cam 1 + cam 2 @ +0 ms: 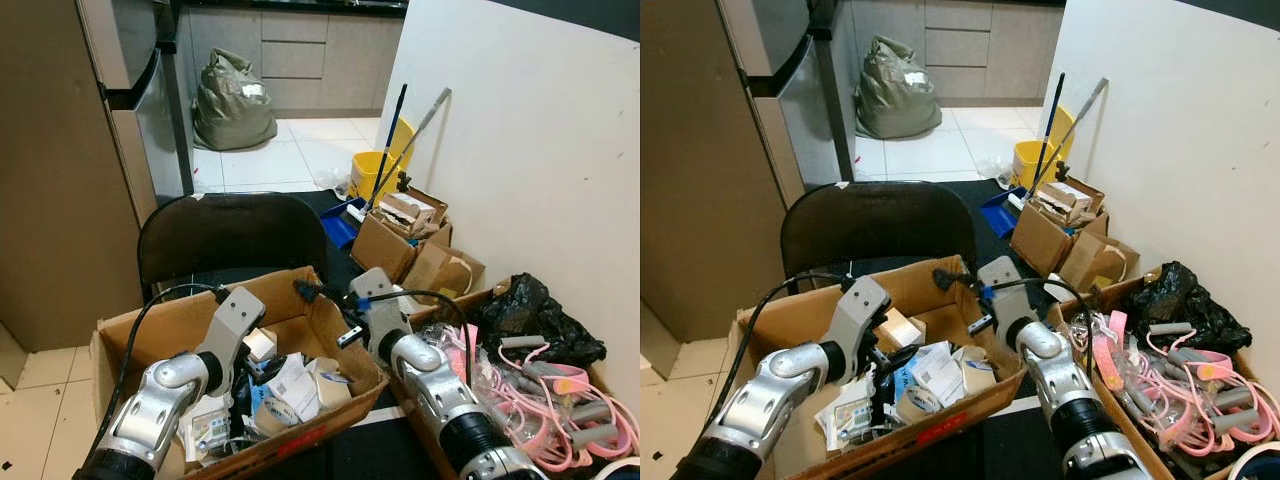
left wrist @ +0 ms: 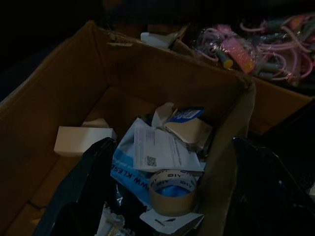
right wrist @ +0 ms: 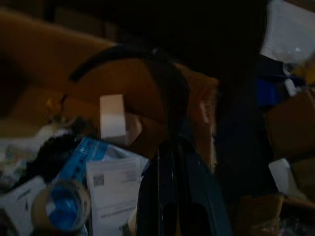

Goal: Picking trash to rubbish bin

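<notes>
Left gripper (image 2: 162, 196) jaws stood wide apart, empty, poised over tape roll (image 2: 172, 191) and papers (image 2: 160, 150) inside cardboard box (image 1: 300, 285), presumably selecting trash. Right gripper (image 3: 172, 196) fingers lay together, holding a dark, curved strip, at box edge. Yellow bin (image 1: 378, 170) stood well apart.

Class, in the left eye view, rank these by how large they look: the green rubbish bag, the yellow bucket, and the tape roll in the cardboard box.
1. green rubbish bag
2. yellow bucket
3. tape roll, smallest despite being nearest the camera
</notes>
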You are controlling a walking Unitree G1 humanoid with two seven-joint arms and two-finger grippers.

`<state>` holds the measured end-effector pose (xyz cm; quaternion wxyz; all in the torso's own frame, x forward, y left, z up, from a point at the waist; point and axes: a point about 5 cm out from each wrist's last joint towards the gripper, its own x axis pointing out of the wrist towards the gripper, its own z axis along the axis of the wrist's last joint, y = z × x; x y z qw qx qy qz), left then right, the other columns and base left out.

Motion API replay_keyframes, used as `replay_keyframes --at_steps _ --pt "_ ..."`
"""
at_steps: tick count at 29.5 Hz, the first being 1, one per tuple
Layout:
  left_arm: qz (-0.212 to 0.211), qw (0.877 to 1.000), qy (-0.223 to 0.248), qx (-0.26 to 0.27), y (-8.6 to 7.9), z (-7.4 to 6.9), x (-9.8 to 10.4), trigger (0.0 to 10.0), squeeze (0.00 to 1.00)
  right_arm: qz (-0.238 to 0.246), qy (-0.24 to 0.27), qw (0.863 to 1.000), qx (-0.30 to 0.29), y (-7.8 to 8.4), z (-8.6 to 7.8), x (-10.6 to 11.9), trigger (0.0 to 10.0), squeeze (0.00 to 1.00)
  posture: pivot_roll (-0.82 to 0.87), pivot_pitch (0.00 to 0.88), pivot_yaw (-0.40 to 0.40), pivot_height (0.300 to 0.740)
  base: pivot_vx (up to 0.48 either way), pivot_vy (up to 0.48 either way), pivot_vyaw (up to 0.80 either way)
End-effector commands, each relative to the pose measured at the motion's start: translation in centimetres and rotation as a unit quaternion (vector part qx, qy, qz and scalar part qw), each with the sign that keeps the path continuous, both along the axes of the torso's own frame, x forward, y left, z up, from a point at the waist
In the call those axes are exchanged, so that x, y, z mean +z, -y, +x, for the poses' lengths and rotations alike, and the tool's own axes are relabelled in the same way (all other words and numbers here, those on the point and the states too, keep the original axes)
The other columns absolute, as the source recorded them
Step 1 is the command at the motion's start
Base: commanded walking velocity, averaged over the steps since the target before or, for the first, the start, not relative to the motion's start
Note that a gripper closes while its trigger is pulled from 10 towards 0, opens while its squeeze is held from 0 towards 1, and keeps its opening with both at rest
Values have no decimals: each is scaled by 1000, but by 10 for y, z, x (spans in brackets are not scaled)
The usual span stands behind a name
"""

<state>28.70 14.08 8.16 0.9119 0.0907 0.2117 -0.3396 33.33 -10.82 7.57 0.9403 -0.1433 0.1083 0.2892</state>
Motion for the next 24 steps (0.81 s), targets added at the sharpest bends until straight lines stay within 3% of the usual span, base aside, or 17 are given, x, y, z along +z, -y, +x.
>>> replay_keyframes --at_steps 1,10,11,12,13,16,17,18,19,24 --pt "5 1000 -7 -3 -4 -3 1 10000 0 -23 -9 1000 19 1 -2 -4 10000 0 -24 37 -79 740 0 0 0" --pt "10 1000 -22 -10 1 -6 -3 10000 0 -17 -51 997 63 -2 -8 -12 10000 0 -31 23 -78 740 0 0 0" --pt "12 1000 -23 -11 2 -7 -4 10000 0 -14 -56 996 66 -2 -8 -13 10000 114 -29 19 -82 740 0 0 0" --pt "13 1000 -24 -11 2 -7 -4 10000 0 -12 -58 996 67 -2 -8 -13 10000 114 -29 19 -82 740 0 0 0" --pt "13 1000 -25 -11 2 -7 -4 10000 0 -8 -63 996 63 -2 -8 -14 10000 1000 -27 18 -83 740 0 0 0" --pt "14 999 -27 -9 1 -8 -4 10000 0 -22 -56 997 57 -2 -7 -14 10000 1000 -28 16 -83 740 0 0 0" --pt "16 999 -28 -9 1 -9 -5 10000 0 -25 -51 997 54 -2 -6 -13 10000 643 -28 13 -83 740 0 0 0" --pt "17 999 -28 -8 1 -9 -5 10000 0 -22 -52 997 52 -2 -6 -13 10000 643 -28 13 -83 740 0 0 0" --pt "18 999 -28 -7 1 -9 -5 10000 0 -21 -46 998 47 -2 -5 -12 10000 0 -28 14 -83 740 0 0 0" --pt "21 1000 -12 8 0 -6 -3 10000 0 -4 -23 1000 -15 7 3 -5 10000 0 -30 15 -83 740 0 0 0"
